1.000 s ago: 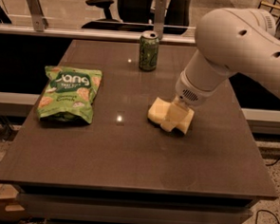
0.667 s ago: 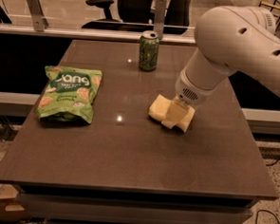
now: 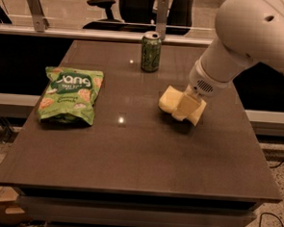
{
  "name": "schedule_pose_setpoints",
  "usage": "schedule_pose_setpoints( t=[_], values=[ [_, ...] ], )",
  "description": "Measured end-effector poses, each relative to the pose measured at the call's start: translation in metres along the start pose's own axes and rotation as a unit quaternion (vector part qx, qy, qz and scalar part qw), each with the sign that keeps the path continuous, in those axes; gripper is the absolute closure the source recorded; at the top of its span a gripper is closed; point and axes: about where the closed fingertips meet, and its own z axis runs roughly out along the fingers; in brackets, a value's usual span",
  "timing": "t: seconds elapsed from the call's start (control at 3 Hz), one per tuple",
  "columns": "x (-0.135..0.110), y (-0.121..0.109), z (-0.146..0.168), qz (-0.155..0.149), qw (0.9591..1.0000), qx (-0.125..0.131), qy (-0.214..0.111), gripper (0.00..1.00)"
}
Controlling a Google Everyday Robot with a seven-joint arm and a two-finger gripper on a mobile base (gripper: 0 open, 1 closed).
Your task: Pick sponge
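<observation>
The pale yellow sponge [image 3: 168, 99] is at the middle right of the dark table [image 3: 129, 158]. My gripper [image 3: 190, 115] comes down from the white arm [image 3: 247, 40] at the upper right and is shut on the sponge's middle. Its pale yellow fingers [image 3: 185, 107] cover that part. The sponge looks tilted and slightly off the tabletop, with a shadow under it.
A green can [image 3: 150, 51] stands upright at the back of the table, behind and left of the sponge. A green snack bag [image 3: 71, 94] lies flat at the left. Office chairs and a rail stand behind the table's far edge.
The sponge and gripper have risen a little and shifted slightly right together. The can and bag have not moved.
</observation>
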Motion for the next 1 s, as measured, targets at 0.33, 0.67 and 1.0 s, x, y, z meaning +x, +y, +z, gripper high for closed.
schedule_pose_setpoints(
  t=[0.33,0.67,1.0],
  values=[
    [-0.003,-0.013,-0.022,-0.005,0.9997,0.014,-0.022,1.00],
    [-0.009,-0.022,-0.046,-0.012,0.9985,0.031,-0.044,1.00],
    [-0.015,-0.029,-0.070,-0.020,0.9969,0.047,-0.059,1.00]
  ],
)
